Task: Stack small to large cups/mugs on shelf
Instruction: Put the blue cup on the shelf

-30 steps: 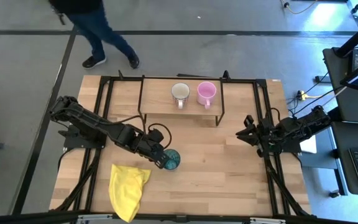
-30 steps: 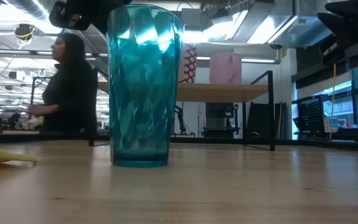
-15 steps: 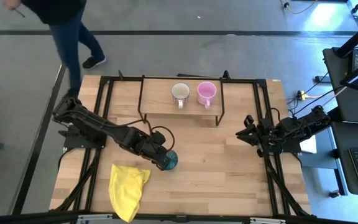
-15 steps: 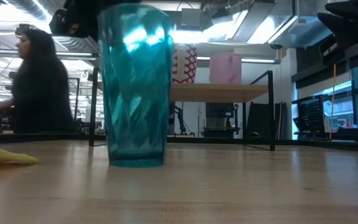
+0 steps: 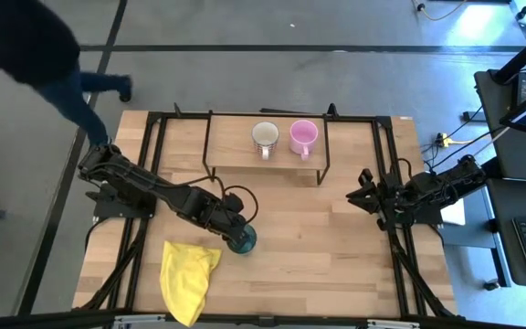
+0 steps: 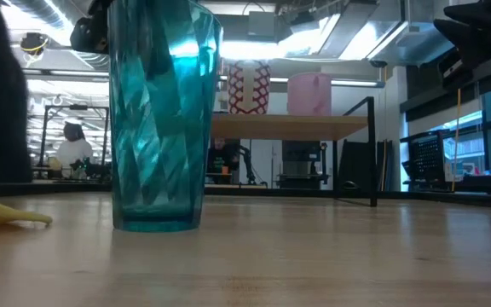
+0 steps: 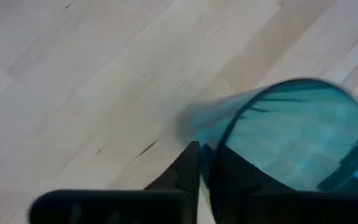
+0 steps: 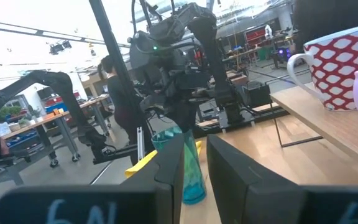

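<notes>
Left gripper (image 5: 237, 235) over teal cup (image 5: 243, 241)

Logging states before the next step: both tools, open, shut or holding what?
Left tool: shut on the teal cup's rim, one finger inside, cup standing on the table.
Right tool: open, empty, waiting at the table's right edge.

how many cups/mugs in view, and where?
3. White mug and pink mug stand side by side on the shelf. Teal cup stands on the table, beside the yellow cloth, with the left tool at its rim. None seem hidden.
</notes>
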